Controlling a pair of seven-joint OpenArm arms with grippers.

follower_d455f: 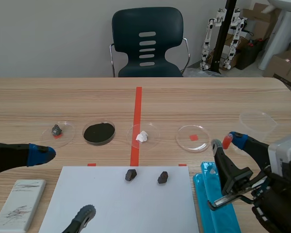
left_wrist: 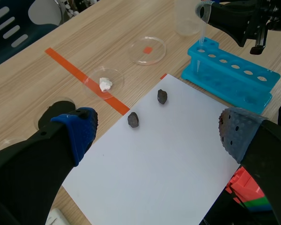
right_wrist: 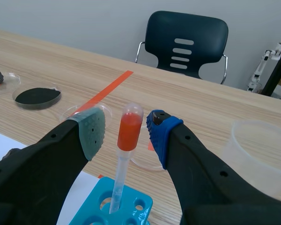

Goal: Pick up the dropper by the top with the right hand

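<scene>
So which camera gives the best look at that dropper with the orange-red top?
The right wrist view: the dropper stands in the blue rack, its bulb between the right claw's open fingers, untouched. The scene view shows just the bulb; the left wrist view, a small distant tube.

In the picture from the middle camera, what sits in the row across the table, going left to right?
First the dish with grey rock → dish of black powder → dish with white lump → empty dish → dropper → clear cup.
</scene>
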